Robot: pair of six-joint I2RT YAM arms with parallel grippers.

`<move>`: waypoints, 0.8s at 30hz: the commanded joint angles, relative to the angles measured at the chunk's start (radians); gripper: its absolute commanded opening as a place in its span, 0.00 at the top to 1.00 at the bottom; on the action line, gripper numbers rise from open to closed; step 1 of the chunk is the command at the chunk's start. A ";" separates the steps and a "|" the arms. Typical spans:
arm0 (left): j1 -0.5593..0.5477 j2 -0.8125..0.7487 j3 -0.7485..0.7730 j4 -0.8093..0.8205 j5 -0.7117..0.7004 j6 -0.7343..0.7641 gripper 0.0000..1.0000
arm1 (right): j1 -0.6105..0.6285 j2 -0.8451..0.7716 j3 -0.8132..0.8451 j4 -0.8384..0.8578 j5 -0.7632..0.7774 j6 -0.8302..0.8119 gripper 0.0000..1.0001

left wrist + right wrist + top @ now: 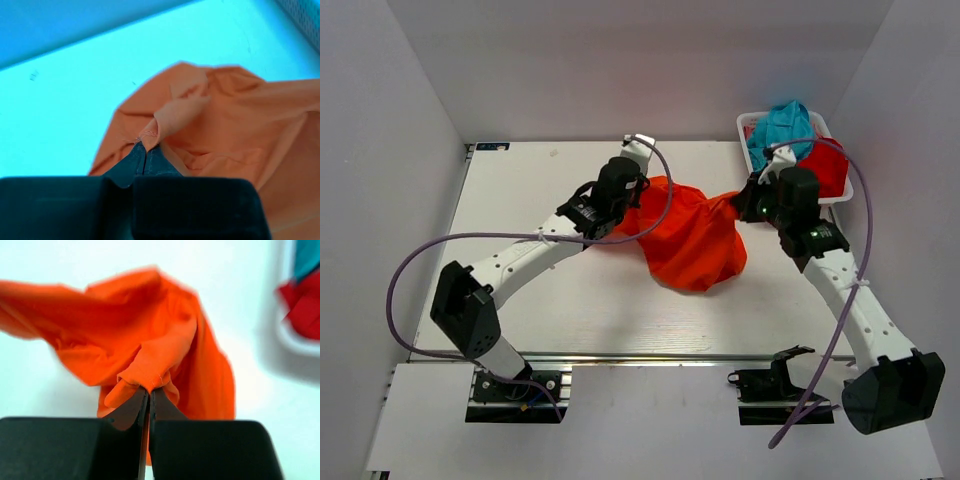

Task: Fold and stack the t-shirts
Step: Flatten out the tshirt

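White table point(570, 300), grey walls. Orange shirt point(695, 240) bunched mid-table, pinched at either end by left gripper point(145, 150) and right gripper point(150, 390), jaws clamped on fabric. Teal shirt point(782, 125), red shirt point(828, 165) in basket point(748, 122), far right.

The orange-red t-shirt point(690, 240) is unfolded and bunched at the middle of the tabletop point(570, 300). My left tool point(145, 152) is closed on a fold at one side of it. My right tool point(149, 395) is closed on a gathered fold at the other side. Between the two grips the fabric sags, and its lower bulk rests on the tabletop. The teal-blue t-shirt point(782, 128) lies crumpled in the white basket point(748, 120) at the far right corner. The deeper red t-shirt point(828, 165), also crumpled, lies in the same basket, touching the teal-blue one on its near right side.
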 commanded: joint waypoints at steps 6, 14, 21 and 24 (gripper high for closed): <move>0.003 -0.207 0.068 0.121 -0.341 0.096 1.00 | -0.001 -0.076 0.290 0.128 0.235 -0.164 1.00; 0.012 -0.343 0.043 0.311 -0.659 0.334 1.00 | -0.004 -0.087 0.454 0.203 0.564 -0.379 1.00; 0.012 -0.411 0.158 0.377 -0.640 0.494 1.00 | -0.005 -0.084 0.595 0.253 0.626 -0.526 1.00; 0.012 -0.445 0.203 0.356 -0.580 0.515 1.00 | -0.004 -0.094 0.667 0.245 0.585 -0.563 1.00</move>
